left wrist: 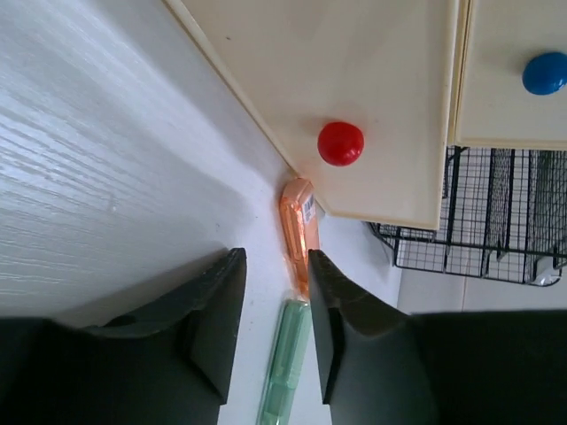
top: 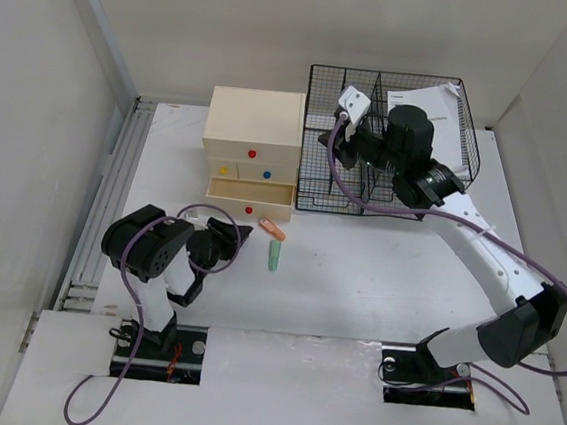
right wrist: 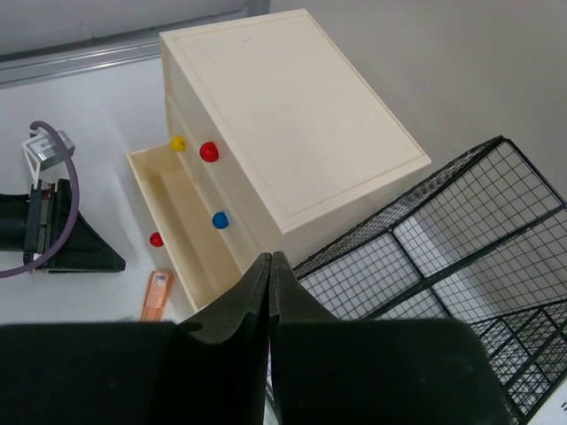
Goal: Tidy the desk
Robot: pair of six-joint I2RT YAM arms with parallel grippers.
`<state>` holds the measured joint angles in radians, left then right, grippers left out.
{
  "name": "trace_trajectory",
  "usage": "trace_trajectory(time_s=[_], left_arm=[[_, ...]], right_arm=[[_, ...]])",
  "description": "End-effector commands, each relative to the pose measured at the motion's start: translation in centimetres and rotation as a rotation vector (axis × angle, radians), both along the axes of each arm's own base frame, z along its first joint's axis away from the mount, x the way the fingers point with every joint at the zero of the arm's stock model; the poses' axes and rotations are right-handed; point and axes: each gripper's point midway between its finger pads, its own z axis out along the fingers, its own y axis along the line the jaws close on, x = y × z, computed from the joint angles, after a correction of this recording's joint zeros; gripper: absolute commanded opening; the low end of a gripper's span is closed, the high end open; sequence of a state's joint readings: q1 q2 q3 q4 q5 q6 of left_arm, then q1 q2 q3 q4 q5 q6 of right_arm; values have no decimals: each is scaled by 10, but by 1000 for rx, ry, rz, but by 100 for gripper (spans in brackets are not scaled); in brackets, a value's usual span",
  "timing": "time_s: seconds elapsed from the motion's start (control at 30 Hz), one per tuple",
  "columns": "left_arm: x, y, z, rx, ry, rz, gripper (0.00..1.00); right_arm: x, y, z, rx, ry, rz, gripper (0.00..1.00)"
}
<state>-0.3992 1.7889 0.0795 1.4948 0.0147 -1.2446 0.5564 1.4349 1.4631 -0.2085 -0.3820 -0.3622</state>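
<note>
**Left claw poised short of two small pieces beside the open drawer**

My left claw (left wrist: 275,266) sits low on the white bench (top: 377,282), its fingers partly apart and gripping nothing. A green pen-like piece (left wrist: 288,363) lies beyond the fingertips, with an orange one (left wrist: 299,221) just ahead at the corner of the open drawer (top: 250,194). My right claw (right wrist: 269,292), pinched shut and empty, hangs over the wire rack (top: 316,186). As I judge it, closing here would catch neither piece.

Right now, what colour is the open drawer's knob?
The knob is red, clearest in the left wrist view.
</note>
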Motion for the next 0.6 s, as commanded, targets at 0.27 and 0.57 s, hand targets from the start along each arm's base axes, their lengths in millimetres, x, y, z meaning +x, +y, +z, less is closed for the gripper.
trace_trajectory(time_s=[0.27,0.57], left_arm=[[-29,-4,111,-23,-432,-94,9],[-42,16,273,389,-663,-10,0]], right_arm=[[-24,27,-51,-185,49,341,72],[-24,32,-59,-276,-65,226,99]])
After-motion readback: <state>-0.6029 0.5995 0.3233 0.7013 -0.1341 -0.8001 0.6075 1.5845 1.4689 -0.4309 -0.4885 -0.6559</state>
